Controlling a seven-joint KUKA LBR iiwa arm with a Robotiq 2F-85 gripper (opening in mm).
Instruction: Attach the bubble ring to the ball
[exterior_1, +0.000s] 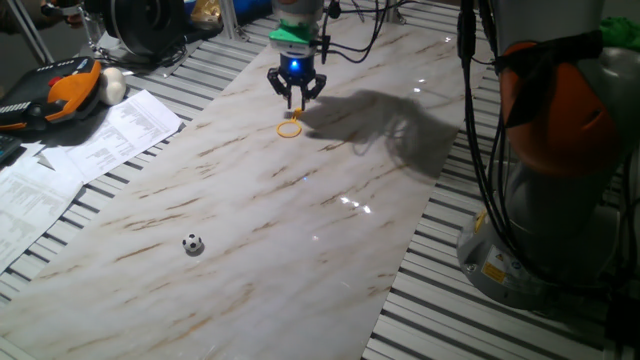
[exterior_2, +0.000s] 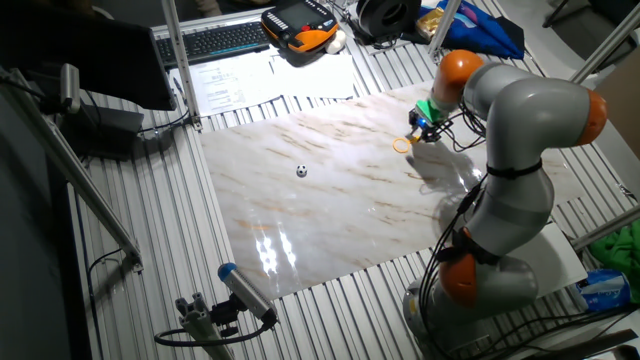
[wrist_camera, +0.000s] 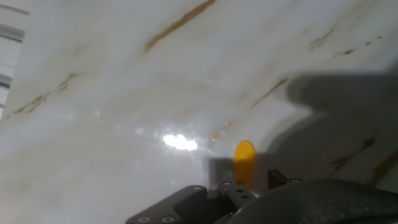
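The yellow-orange bubble ring (exterior_1: 289, 128) lies on the marble board at its far side, with its stubby handle up between my fingers. My gripper (exterior_1: 296, 102) is not yet shut on that handle. In the hand view a yellow part of the ring (wrist_camera: 244, 159) sticks out from between the finger bases. The other fixed view shows the ring (exterior_2: 402, 144) just below the gripper (exterior_2: 418, 130). The tiny black-and-white ball (exterior_1: 192, 243) lies alone on the board's near left part, far from the gripper; it also shows in the other fixed view (exterior_2: 301, 170).
Printed papers (exterior_1: 90, 140) lie off the board's left edge. A larger cream ball (exterior_1: 112, 87) and an orange-black handheld unit (exterior_1: 55, 95) sit beyond them. The arm's base (exterior_1: 560, 210) and cables stand at the right. A keyboard (exterior_2: 215, 40) lies at the back.
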